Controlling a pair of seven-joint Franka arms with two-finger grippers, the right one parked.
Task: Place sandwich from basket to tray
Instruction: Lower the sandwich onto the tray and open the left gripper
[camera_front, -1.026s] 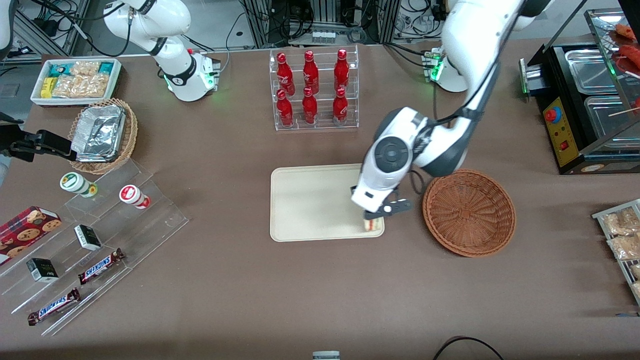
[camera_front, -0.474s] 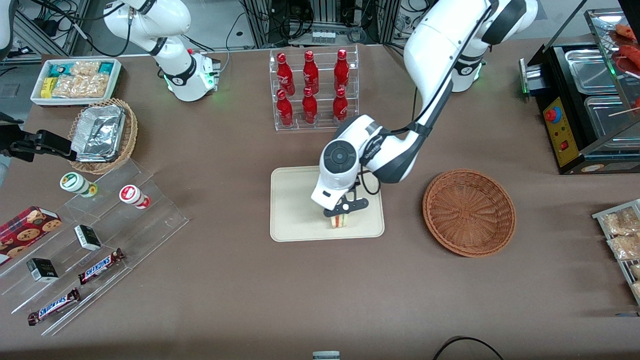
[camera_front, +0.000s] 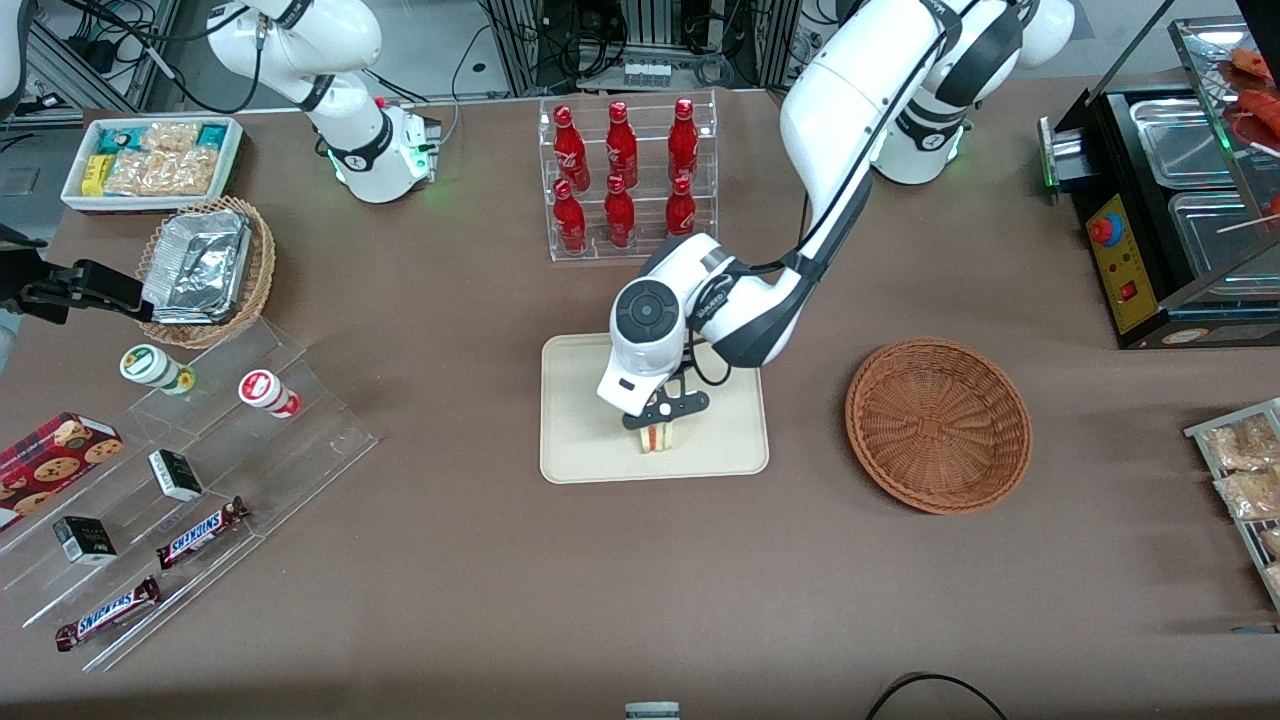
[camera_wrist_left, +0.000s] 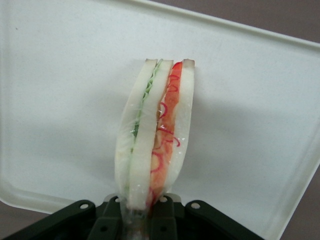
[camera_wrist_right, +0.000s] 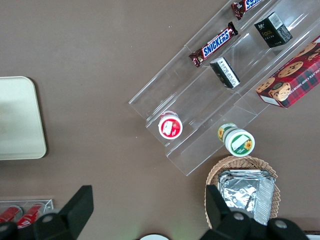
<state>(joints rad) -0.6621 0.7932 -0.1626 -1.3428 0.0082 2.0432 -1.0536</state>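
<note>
My left gripper (camera_front: 659, 426) is shut on the sandwich (camera_front: 660, 438), a pale bread wedge with red, orange and green layers, and holds it over the middle of the cream tray (camera_front: 580, 440). In the left wrist view the sandwich (camera_wrist_left: 155, 135) stands on edge between the black fingers (camera_wrist_left: 111, 220), with the tray (camera_wrist_left: 60, 100) close beneath it. I cannot tell whether the sandwich touches the tray. The reddish-brown wicker basket (camera_front: 938, 424) stands empty beside the tray, toward the working arm's end.
A clear rack of red bottles (camera_front: 625, 180) stands farther from the front camera than the tray. A clear stepped shelf with snacks (camera_front: 190, 470), a tan basket of foil containers (camera_front: 205, 270) and a white snack bin (camera_front: 150, 162) lie toward the parked arm's end. A black warmer (camera_front: 1170, 200) stands past the basket.
My gripper has carried the sandwich from the tray's corner nearest the basket to over the tray's middle, slowing over the last half second.
</note>
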